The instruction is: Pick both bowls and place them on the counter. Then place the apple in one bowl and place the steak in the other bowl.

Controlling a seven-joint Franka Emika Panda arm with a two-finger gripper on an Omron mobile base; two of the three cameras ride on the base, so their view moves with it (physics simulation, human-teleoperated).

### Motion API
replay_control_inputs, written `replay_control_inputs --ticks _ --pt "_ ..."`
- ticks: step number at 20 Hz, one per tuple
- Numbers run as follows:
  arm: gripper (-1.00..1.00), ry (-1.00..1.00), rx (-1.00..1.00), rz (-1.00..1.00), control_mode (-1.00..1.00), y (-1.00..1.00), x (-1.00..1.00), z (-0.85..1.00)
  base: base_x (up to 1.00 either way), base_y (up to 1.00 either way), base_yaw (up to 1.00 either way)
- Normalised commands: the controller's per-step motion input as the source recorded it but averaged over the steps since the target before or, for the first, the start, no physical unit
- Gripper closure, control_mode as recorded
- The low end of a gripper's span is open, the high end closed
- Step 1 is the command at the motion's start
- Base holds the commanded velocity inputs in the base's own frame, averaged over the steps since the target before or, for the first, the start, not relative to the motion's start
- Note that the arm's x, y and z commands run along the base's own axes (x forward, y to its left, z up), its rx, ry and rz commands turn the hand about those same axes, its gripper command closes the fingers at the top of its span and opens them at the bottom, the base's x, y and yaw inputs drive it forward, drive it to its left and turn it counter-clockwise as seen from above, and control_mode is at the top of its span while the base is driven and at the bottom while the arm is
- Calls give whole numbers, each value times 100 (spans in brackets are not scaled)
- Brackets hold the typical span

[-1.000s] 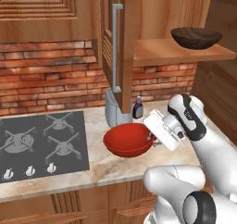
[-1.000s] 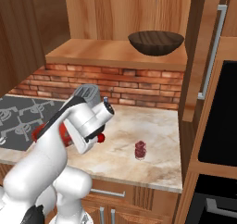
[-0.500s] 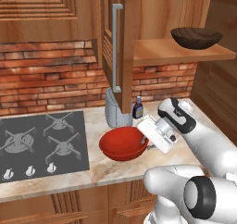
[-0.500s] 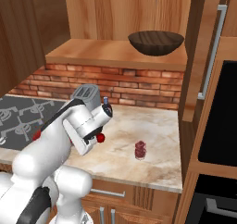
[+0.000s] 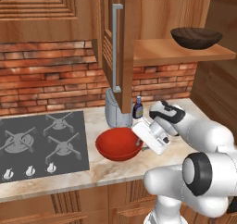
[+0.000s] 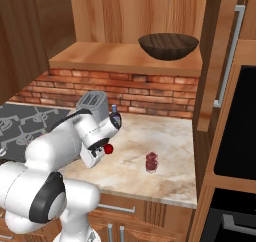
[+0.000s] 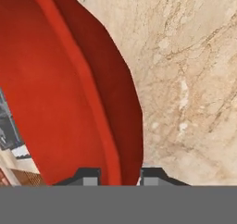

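On the beige surface just right of the stovetop, the red bowl sits low, its right rim pinched between the fingers of the hand, one inside the wall and one outside. It looks down or nearly so. To finish well, I would settle it flat before letting go, then lift straight up so the rim is not dragged. The brown bowl waits on the shelf above. A small dark red item lies on the surface to the right, well away from the toaster and a little bottle.
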Motion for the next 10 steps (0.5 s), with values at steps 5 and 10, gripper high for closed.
replay_control_inputs --ticks 5,10 --pt "100 0 0 0 -100 6 31 -25 0 0 0" --pt "100 0 0 3 -100 2 5 -17 0 0 0"
